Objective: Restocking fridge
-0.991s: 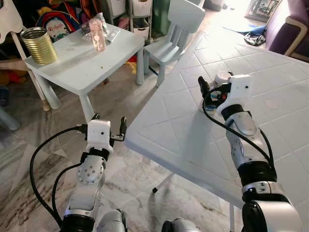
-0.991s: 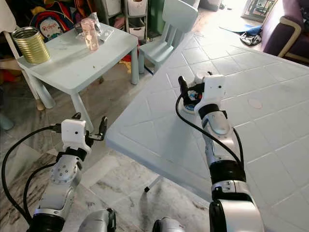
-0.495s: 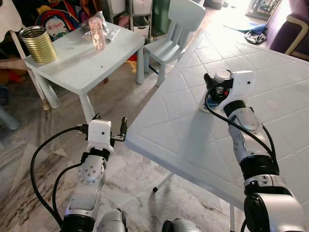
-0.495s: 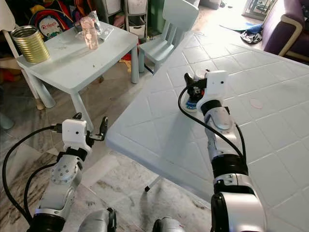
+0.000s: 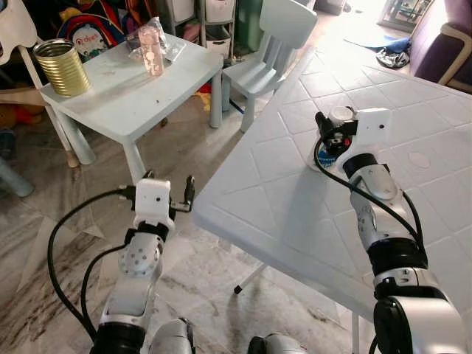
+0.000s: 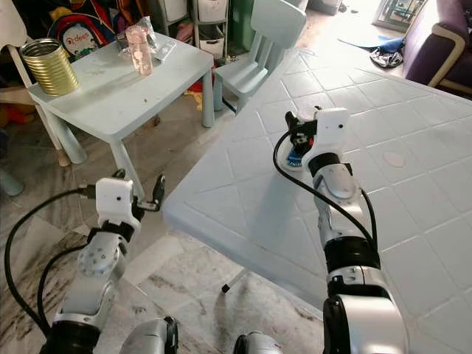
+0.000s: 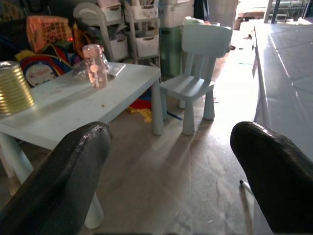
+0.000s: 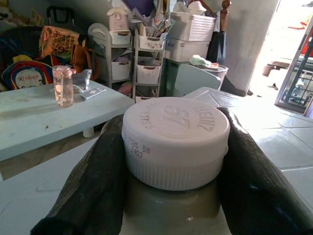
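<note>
Right gripper (image 8: 171, 161) fingers clamped, arm extended forward; left gripper (image 5: 168, 196) spread, low.

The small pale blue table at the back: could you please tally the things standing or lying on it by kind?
Gold tin can: 1
Pink bottle: 1
Clear plastic wrapper: 1
Total: 3

right gripper (image 5: 329, 131) now further along the big table (image 5: 280, 199), jaws tight around the white-capped jar (image 8: 175, 142)
</note>
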Available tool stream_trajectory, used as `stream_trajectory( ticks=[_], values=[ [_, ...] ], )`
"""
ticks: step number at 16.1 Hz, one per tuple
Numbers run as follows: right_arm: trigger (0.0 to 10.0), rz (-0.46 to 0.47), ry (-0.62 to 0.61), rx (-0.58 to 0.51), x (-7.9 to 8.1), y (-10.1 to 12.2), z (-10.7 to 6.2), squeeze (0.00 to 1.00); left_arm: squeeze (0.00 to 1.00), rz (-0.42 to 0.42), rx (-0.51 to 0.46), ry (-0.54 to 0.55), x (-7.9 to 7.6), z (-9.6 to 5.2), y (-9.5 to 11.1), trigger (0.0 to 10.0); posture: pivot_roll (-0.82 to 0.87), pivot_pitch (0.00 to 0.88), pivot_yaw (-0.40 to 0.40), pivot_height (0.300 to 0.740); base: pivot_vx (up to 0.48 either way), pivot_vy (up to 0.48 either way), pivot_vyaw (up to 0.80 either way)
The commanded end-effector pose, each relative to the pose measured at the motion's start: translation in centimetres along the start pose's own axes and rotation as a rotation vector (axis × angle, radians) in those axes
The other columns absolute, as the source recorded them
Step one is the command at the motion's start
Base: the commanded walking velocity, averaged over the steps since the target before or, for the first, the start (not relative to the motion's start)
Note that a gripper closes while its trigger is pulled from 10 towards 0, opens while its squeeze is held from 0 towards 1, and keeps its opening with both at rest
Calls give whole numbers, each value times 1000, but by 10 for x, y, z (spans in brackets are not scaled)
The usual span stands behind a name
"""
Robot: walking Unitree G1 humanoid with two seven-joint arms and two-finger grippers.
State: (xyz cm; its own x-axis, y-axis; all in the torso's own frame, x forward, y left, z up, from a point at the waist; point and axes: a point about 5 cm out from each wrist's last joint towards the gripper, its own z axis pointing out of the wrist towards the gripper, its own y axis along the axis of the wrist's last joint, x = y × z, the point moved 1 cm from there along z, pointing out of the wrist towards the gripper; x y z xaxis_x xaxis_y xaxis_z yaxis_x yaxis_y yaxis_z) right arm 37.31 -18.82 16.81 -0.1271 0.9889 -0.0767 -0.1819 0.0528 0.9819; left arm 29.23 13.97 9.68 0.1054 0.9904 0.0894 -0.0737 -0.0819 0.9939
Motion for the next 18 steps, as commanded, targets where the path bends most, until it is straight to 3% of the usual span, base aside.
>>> stream_trajectory(
  ticks=[1,3,4,5,6,7,8,10,12,18],
  values=[
    [275,-1,-6,30,0,-7,-5,0,0,17,11,2,2,1,0,10000,120,111,-44,740,0,0,0],
    [0,16,-3,14,7,-8,-12,0,0,18,10,27,8,-1,1,10000,126,116,-52,740,0,0,0],
    [3059,27,2,-5,12,-7,-15,0,0,19,20,41,9,-2,-1,10000,126,116,-52,740,0,0,0],
    [10000,40,12,-22,19,-7,-19,0,0,21,34,60,11,-4,-4,10000,122,111,-52,740,0,0,0],
    [10000,56,22,-33,25,-6,-21,0,0,19,37,64,10,-4,-5,10000,120,107,-51,740,0,0,0],
    [10000,0,93,-74,43,1,-26,0,0,2,32,67,8,-2,-3,10000,120,107,-51,740,0,0,556],
    [10000,-9,115,-88,48,3,-28,0,0,4,26,67,8,-2,-1,10000,124,102,-54,740,0,0,800],
    [10000,24,146,-104,59,7,-33,0,0,27,37,129,18,0,-2,10000,123,93,-56,740,0,0,800],
    [10000,55,139,-104,61,6,-40,0,0,19,43,172,26,-2,-3,10000,126,72,-70,740,0,0,800],
    [10000,73,91,-28,58,-17,-60,0,0,2,90,188,25,-11,-17,10000,121,23,-69,740,0,49,800]
  ],
)
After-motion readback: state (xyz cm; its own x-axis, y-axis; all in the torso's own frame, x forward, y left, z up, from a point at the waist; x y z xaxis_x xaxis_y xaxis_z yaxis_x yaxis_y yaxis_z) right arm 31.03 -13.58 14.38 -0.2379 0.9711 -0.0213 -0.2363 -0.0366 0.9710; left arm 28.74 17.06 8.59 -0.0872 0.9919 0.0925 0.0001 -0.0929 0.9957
